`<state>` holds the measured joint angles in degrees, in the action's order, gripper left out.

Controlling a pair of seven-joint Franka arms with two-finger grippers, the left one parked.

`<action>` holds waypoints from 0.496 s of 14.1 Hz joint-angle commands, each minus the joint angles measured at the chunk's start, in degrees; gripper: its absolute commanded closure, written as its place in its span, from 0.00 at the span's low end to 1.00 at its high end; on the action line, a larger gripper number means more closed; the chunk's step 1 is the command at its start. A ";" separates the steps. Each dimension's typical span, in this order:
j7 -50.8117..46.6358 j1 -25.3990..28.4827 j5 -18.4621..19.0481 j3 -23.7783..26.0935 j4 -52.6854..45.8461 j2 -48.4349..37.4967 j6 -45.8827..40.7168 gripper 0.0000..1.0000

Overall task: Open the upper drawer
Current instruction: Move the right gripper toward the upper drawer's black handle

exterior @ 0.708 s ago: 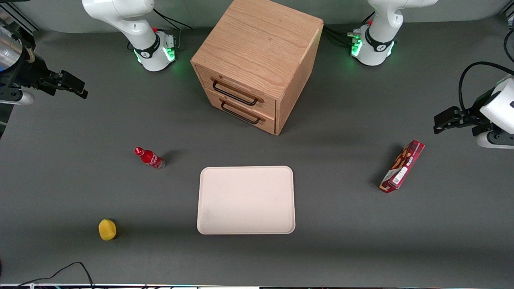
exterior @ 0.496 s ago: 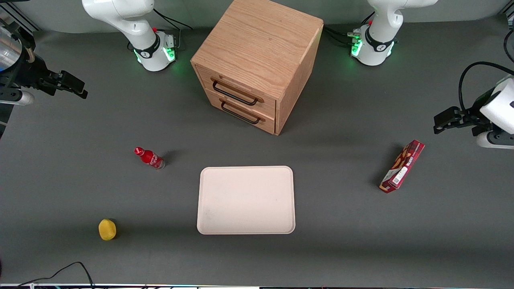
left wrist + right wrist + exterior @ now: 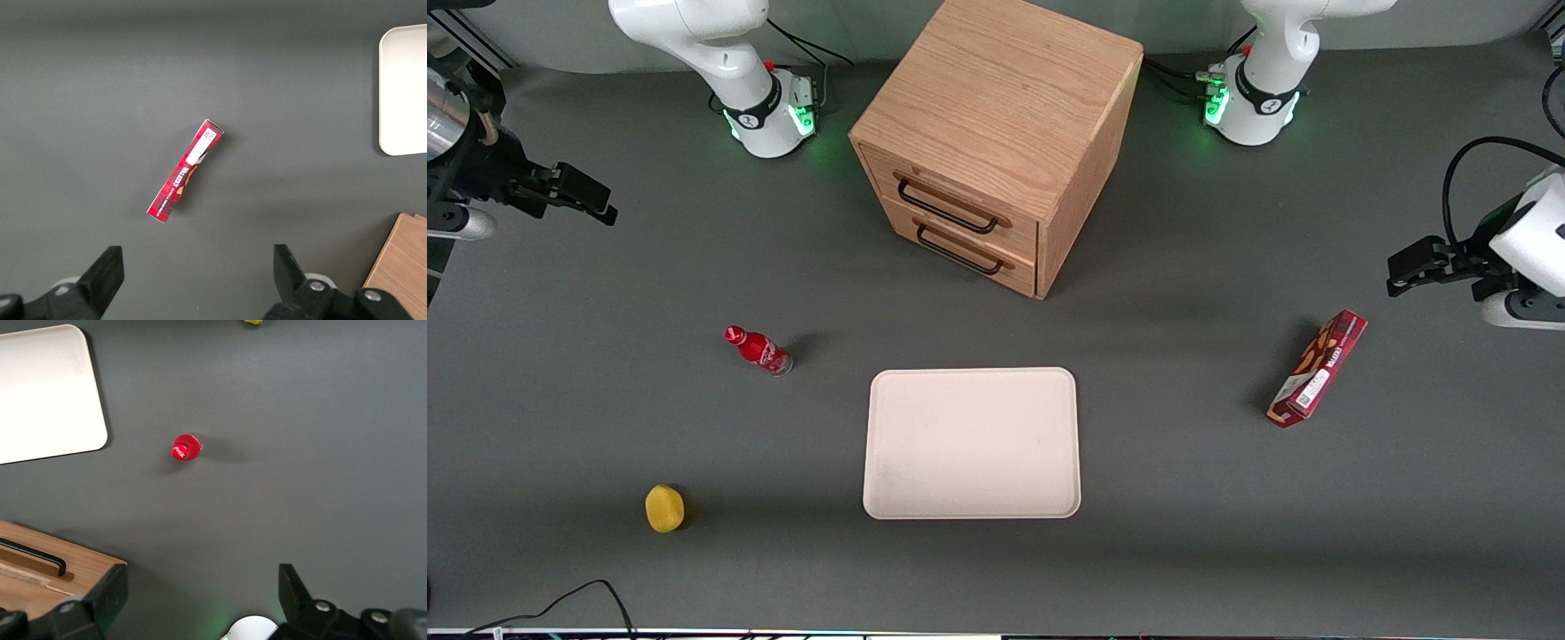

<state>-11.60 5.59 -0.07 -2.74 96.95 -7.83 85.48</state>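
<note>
The upper drawer (image 3: 953, 190) is showing grained matt oak; the gripper (image 3: 605, 204), hovering at the working arm's table end, fingers apart, is looking matt black.

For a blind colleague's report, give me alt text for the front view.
An oak cabinet with its upper drawer closed stands on a gray table; the open gripper hovers far off toward the working arm's end. Nearer the camera: a white tray, red bottle.
</note>
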 commanded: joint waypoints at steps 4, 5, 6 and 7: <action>6.06 0.38 -1.07 5.98 -4.66 1.06 -3.12 0.00; 5.80 0.39 -2.99 7.73 -4.75 1.15 -3.73 0.00; 5.36 0.30 -5.44 9.92 -4.93 1.50 -3.48 0.00; 5.71 0.38 -6.43 11.34 -5.54 2.55 -3.30 0.00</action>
<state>-6.86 5.95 -3.90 6.18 94.09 -7.65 83.29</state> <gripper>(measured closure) 0.000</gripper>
